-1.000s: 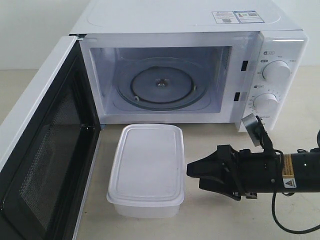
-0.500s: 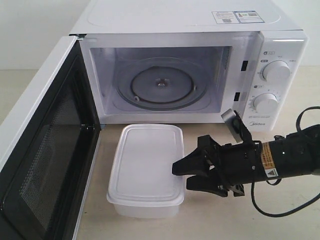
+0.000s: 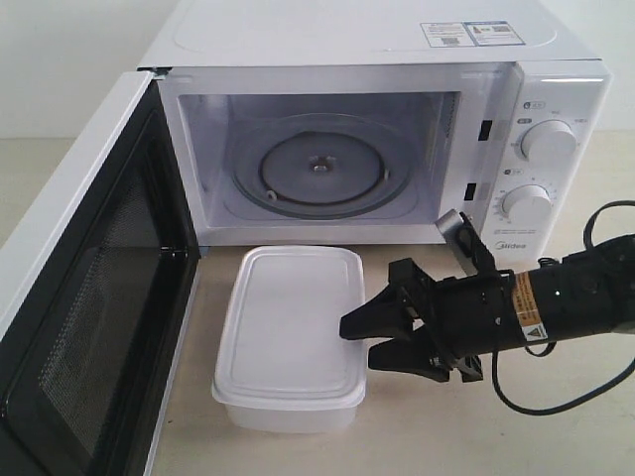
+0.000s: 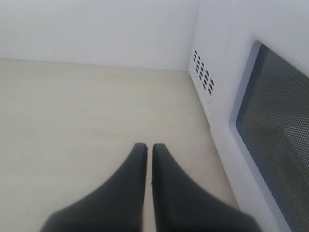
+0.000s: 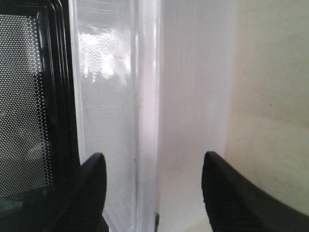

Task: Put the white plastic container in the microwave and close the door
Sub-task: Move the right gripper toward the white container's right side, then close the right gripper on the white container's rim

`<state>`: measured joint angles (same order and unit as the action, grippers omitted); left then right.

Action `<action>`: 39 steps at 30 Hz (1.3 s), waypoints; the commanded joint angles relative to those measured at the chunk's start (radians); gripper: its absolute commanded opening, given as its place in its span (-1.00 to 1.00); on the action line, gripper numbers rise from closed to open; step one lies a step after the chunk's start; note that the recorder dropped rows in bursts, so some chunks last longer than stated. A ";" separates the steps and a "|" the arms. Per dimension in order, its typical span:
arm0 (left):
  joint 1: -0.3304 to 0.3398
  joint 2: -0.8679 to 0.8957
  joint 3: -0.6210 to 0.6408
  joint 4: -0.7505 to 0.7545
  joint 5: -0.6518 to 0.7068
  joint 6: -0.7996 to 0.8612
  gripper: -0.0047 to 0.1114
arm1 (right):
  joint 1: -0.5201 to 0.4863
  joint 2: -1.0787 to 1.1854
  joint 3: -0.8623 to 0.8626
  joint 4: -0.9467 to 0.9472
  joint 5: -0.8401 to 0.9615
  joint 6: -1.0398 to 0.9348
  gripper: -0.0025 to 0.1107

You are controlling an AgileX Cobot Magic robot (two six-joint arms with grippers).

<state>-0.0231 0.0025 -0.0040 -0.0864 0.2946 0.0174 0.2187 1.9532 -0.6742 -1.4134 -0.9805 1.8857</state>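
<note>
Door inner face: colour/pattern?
Black, with a fine dotted mesh. The door shows it best in the right wrist view.

Door (image 3: 89, 297) open, white plastic container (image 3: 293, 332) before microwave (image 3: 347, 40), right gripper (image 3: 355, 344) spread beside it

The lower-left edge cuts off the door (image 3: 99, 297).
</note>
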 commanded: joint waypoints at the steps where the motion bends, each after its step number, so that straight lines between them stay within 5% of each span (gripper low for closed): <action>1: 0.002 -0.003 0.004 0.001 0.001 0.002 -0.84 | 0.000 0.000 -0.018 -0.028 0.001 0.022 -0.03; 5: 0.002 -0.003 0.004 0.001 0.001 0.002 -0.84 | 0.000 0.000 -0.018 -0.034 0.005 0.025 -0.06; 11: 0.002 -0.003 0.004 0.001 0.001 0.002 -0.84 | 0.000 0.000 -0.018 -0.034 0.014 0.027 -0.42; 22: 0.002 -0.003 0.004 0.001 0.001 0.002 -0.84 | 0.002 0.000 -0.018 -0.034 0.029 0.027 -0.45; 27: 0.002 -0.003 0.004 0.001 0.001 0.002 -0.84 | 0.002 0.000 -0.018 -0.034 0.029 0.026 -0.96; 39: 0.002 -0.003 0.004 0.001 0.001 0.002 -0.84 | 0.002 0.000 -0.018 -0.034 -0.020 -0.017 -0.96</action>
<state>-0.0231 0.0025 -0.0040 -0.0864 0.2946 0.0174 0.2187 1.9532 -0.6895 -1.4341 -0.9759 1.8940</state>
